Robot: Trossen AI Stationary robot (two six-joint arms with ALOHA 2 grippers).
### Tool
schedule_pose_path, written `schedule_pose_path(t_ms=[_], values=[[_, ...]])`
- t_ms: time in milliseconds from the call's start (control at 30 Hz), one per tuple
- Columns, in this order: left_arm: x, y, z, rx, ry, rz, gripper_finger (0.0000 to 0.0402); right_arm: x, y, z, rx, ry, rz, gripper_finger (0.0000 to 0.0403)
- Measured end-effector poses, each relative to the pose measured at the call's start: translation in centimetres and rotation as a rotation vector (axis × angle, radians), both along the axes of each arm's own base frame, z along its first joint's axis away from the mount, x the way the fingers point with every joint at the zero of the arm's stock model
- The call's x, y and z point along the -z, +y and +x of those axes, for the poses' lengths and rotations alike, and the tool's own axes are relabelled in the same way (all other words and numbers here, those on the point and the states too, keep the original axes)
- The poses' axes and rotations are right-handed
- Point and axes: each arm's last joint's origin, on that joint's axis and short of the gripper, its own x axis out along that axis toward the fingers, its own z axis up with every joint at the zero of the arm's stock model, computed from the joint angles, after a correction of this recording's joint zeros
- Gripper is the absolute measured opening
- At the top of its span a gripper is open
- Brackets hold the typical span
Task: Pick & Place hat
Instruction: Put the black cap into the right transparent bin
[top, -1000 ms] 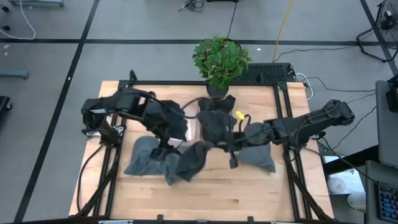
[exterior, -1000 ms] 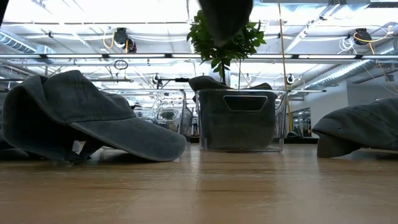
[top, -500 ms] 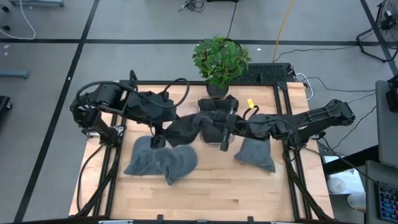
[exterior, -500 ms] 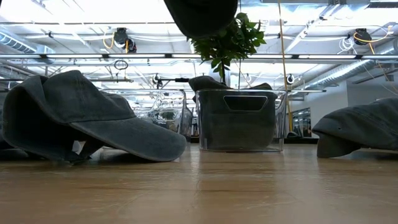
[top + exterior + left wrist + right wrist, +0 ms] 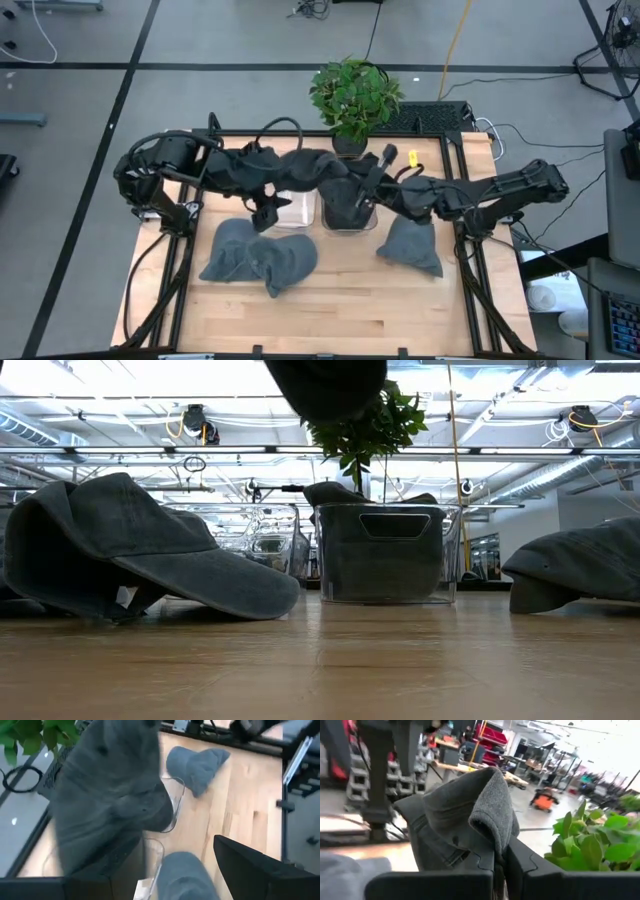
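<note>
Wooden tabletop (image 5: 350, 300) is only partly cleared: one grey cloth cap (image 5: 305, 170) is pinched in the right gripper (image 5: 365, 195) over the clear plastic bin (image 5: 348, 212), a few grey caps (image 5: 255, 258) are left lying around.

The wooden bench (image 5: 350, 300) holds two caps (image 5: 255, 258) near its left edge, one cap (image 5: 410, 248) near the right, and clear bins (image 5: 345, 210) toward the back.

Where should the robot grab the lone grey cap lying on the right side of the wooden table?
Probably by the soft grey cloth cap's rounded crown, coming straight down from above. In the high view it lies apart from the others with bare table around it, and the low view shows its crown bulging up, a fold easy to pinch.
</note>
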Motion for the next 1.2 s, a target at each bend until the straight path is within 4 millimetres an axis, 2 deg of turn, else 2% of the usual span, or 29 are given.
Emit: schedule_pose_path(t_ms=[233, 333, 767, 967, 1200], values=[[-0.8, 0.6, 0.9, -0.166, -0.143, -0.185, 0.0255, 0.6, 0.9, 2.0, 0.077, 0.12, -0.272, 0.0002], [-1.2, 0.7, 0.6, -0.202, -0.175, -0.273, 0.0255, 0.7, 1.5, 2.4, 0.114, 0.172, -0.376, 0.0002], [-2.8, 0.4, 1.6, -0.323, -0.346, -0.677, 0.0255, -0.6, 5.1, 0.9, 0.154, 0.358, -0.728, 0.0002], [-3.0, -0.1, 1.7, -0.427, -0.383, -0.809, 0.0255, -0.6, 5.5, 0.6, 0.192, 0.474, -0.838, 0.0002], [-3.2, -0.7, 2.1, -0.436, -0.422, -0.854, 0.0255, -0.6, 5.6, 0.7, 0.174, 0.527, -0.922, 0.0002]])
